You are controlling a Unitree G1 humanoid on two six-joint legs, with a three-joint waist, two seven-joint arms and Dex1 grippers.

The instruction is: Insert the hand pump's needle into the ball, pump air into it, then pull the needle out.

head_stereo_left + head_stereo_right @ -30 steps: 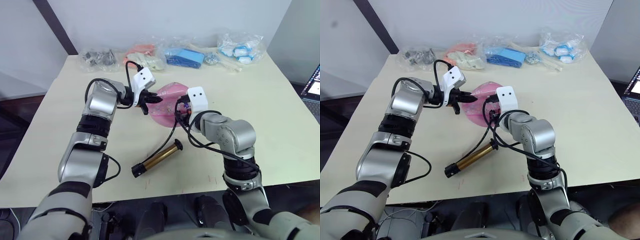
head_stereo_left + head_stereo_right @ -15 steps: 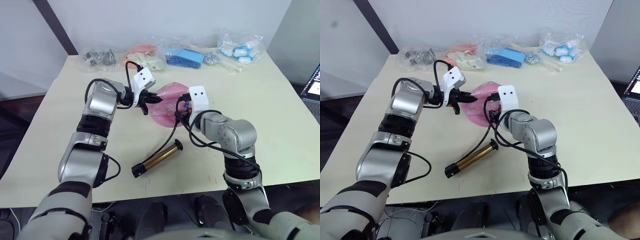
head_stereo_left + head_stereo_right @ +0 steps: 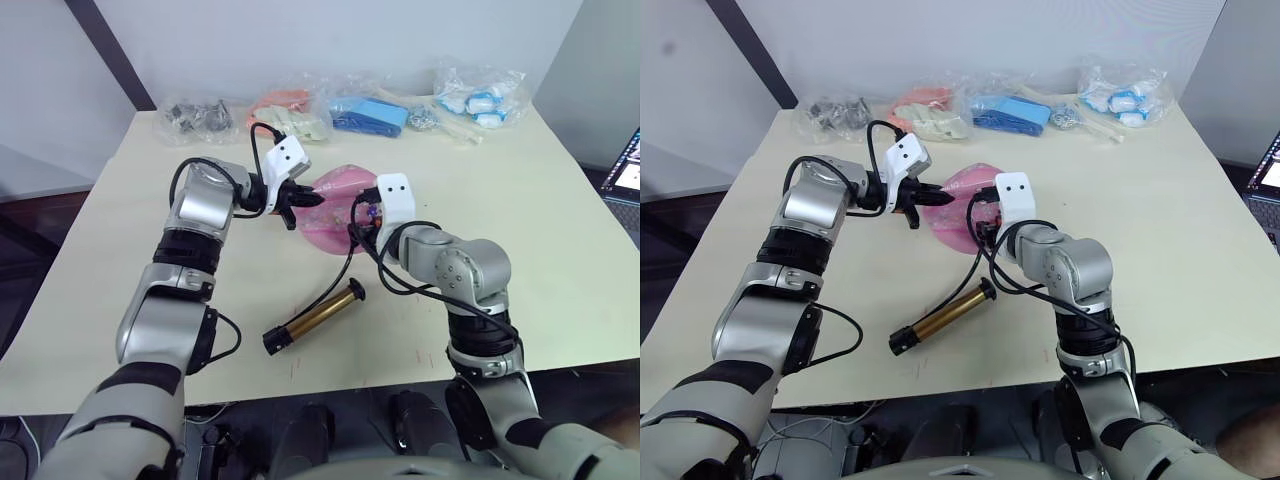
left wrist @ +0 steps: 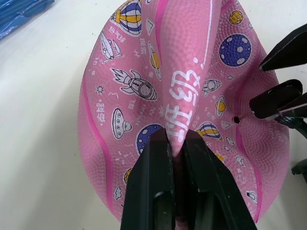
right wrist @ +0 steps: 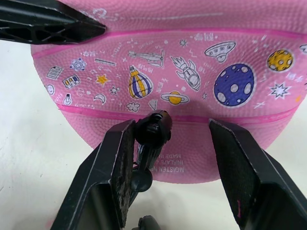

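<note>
- The ball (image 4: pixel 187 91) sags mid-desk (image 3: pixel 560 210), unpumped; the left tool (image 4: pixel 175 143) is clamped on a raised fold of its skin, holding it steady.
- In the left wrist view the needle (image 4: pixel 242 115) has its tip at the ball's valve hole; I judge insertion just starting. Pumping and pulling out remain.
- The right tool (image 5: pixel 168 143) stands with fingers spread; the needle's black fitting rests against one finger.
- The hand pump (image 3: pixel 315 316) lies on the desk nearer than the ball, long axis running near-left to far-right, hose leading up toward the right tool.
</note>
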